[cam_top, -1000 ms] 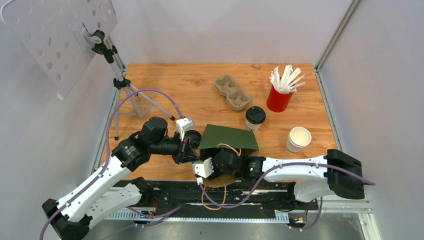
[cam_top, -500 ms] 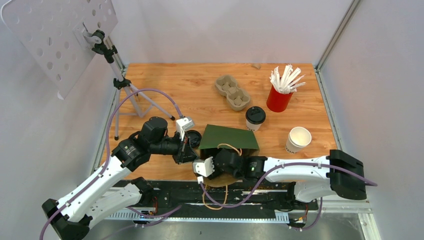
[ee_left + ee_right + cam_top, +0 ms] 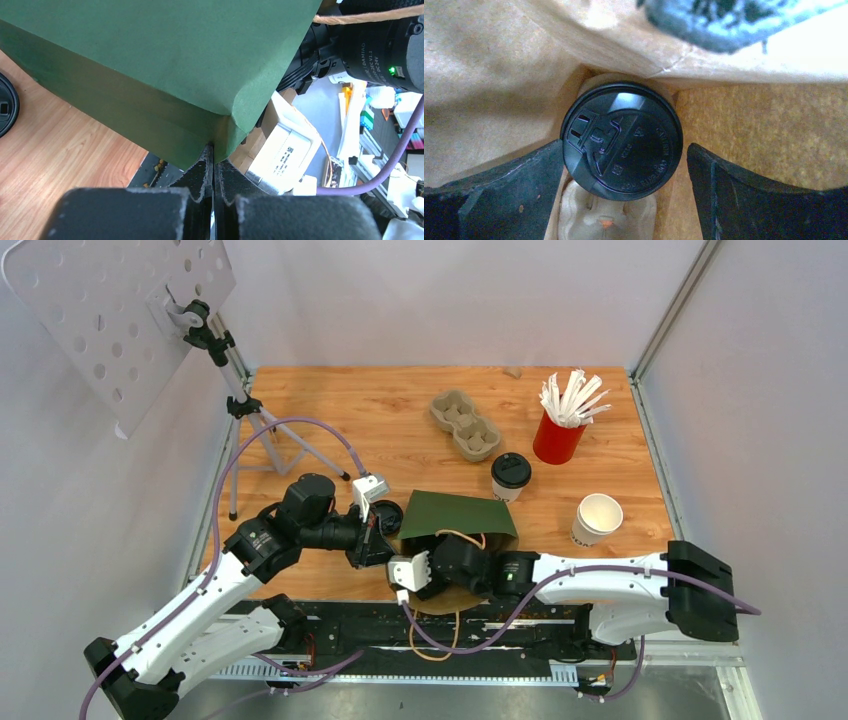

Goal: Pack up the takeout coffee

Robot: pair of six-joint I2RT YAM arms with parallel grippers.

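A green paper bag (image 3: 455, 514) lies at the table's near middle, its brown inside showing in the right wrist view (image 3: 489, 75). My left gripper (image 3: 212, 150) is shut on the bag's green edge (image 3: 235, 125), at the bag's left corner in the top view (image 3: 384, 544). My right gripper (image 3: 624, 147) is open inside the bag. A takeout coffee cup's black lid (image 3: 621, 141) sits between its fingers; the left finger (image 3: 499, 195) is close against it, the right finger (image 3: 764, 195) apart. A second lidded coffee cup (image 3: 510, 476) stands on the table behind the bag.
A lidless white cup (image 3: 597, 518) stands at the right. A loose black lid (image 3: 388, 512) lies by the left gripper. The tan pulp carrier (image 3: 465, 425) and red cup of stirrers (image 3: 560, 435) are at the back. A tripod (image 3: 255, 435) stands at the left.
The right arm's elbow has shifted slightly to the right; its gripper stays inside the bag. The left gripper keeps its hold on the bag.
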